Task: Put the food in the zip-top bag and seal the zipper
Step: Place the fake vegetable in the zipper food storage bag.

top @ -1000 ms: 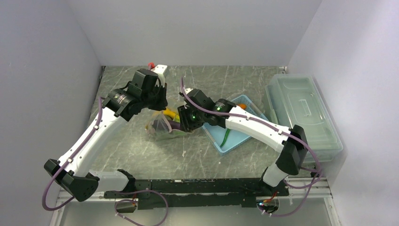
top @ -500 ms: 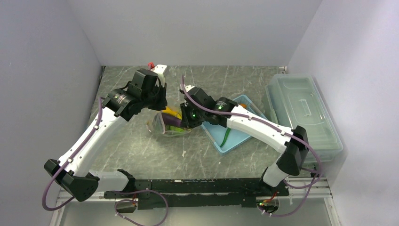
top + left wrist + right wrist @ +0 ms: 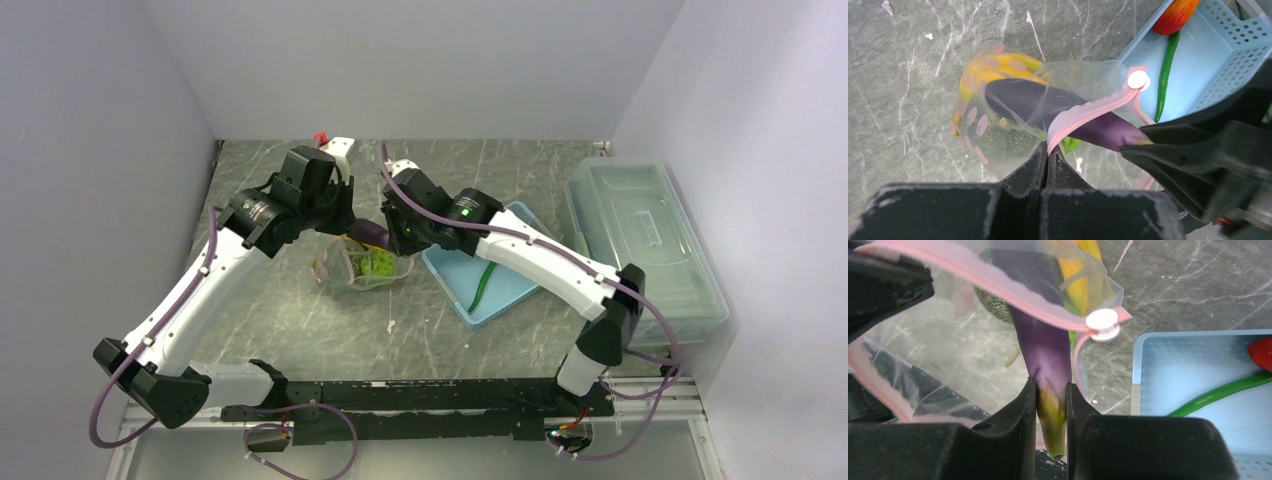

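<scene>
Purple eggplant [image 3: 1043,350], freshly clamped in my right gripper [image 3: 1051,390], pokes half into the zip-top bag [image 3: 933,325] ahead, pinched by my left gripper [image 3: 1047,155].

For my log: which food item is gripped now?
The purple eggplant, pinched at its stem end by the right gripper; a rounded red-orange item and green pod lie loose in the basket.

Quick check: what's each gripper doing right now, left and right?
Left gripper: closed, pinching the zipper strip at the zip-top bag mouth.
Right gripper: closed on the eggplant at its stem end, tip inside the bag.
</scene>
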Robot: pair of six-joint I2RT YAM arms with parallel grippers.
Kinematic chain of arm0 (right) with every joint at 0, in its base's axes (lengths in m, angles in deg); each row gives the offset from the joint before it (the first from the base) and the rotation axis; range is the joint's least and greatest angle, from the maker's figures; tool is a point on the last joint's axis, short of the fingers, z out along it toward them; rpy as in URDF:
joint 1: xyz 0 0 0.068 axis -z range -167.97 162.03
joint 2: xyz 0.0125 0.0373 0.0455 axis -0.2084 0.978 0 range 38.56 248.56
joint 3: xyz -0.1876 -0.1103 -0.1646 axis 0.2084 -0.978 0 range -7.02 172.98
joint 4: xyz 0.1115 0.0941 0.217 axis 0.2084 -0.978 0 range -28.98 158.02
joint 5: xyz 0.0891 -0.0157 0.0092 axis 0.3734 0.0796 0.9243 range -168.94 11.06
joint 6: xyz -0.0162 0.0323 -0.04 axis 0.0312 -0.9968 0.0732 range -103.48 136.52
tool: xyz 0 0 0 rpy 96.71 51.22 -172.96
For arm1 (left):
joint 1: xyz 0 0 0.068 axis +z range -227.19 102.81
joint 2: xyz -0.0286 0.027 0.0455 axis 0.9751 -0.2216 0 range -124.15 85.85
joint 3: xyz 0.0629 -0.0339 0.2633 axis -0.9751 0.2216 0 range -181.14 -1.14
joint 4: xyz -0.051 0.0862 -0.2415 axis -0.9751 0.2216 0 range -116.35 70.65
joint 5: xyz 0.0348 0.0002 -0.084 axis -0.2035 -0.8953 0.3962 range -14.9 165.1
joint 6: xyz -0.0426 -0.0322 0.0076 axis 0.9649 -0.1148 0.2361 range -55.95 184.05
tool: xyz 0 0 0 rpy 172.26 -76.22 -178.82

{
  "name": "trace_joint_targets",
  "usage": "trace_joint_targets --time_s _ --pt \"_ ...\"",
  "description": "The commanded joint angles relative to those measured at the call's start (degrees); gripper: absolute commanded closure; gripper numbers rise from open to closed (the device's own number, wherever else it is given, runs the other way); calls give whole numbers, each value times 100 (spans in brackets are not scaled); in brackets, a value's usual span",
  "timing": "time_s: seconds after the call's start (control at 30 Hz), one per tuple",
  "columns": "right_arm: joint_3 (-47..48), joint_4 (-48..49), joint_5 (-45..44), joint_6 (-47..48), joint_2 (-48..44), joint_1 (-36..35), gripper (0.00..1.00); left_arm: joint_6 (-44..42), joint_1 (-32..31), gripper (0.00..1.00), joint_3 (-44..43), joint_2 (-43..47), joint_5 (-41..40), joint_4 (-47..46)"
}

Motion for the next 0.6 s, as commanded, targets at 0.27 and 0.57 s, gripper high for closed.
trace_joint_targets --time_s 0.27,0.57 --pt "1036 -530 -464 -147 942 -59 100 364 -25 100 41 422 411 -196" --pt "965 -196 -538 -215 1332 -52 100 477 -26 100 196 549 782 -330"
